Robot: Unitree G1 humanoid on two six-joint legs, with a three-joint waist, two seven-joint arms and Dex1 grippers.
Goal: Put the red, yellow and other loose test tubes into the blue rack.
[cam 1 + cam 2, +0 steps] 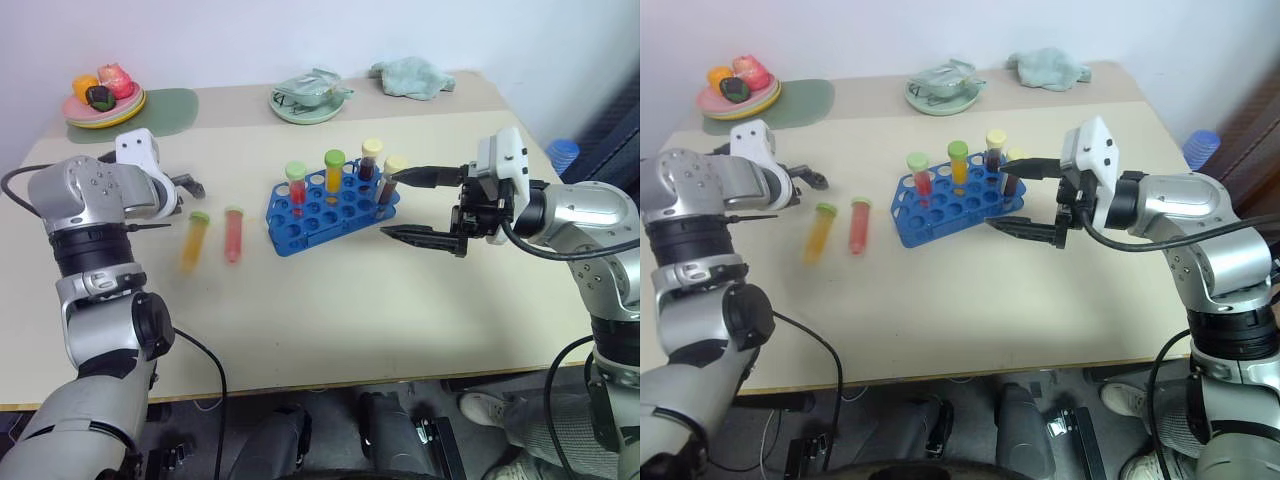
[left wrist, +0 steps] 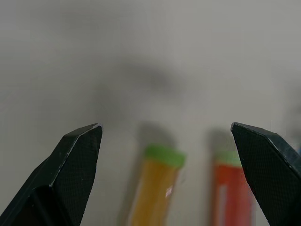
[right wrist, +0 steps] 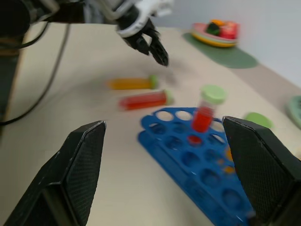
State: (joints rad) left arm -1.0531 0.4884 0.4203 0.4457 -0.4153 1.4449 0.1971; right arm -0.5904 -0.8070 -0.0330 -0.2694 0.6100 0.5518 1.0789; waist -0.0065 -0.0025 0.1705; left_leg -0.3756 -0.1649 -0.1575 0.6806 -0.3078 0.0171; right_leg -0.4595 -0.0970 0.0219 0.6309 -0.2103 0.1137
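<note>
No readable labels anywhere. Left hand point(image 1: 190, 187) spread, empty, above the loose yellow tube point(image 1: 194, 240) and red tube point(image 1: 233, 233) lying mid-bench toward its left edge. Right hand point(image 1: 405, 204) spread, empty, beside the blue rack point(image 1: 330, 210) at bench centre.

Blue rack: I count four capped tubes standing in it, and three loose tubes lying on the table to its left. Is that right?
Not quite. Only two loose tubes lie there, the yellow tube and the red tube, as the left eye view shows. The blue rack does hold four capped tubes standing.
</note>
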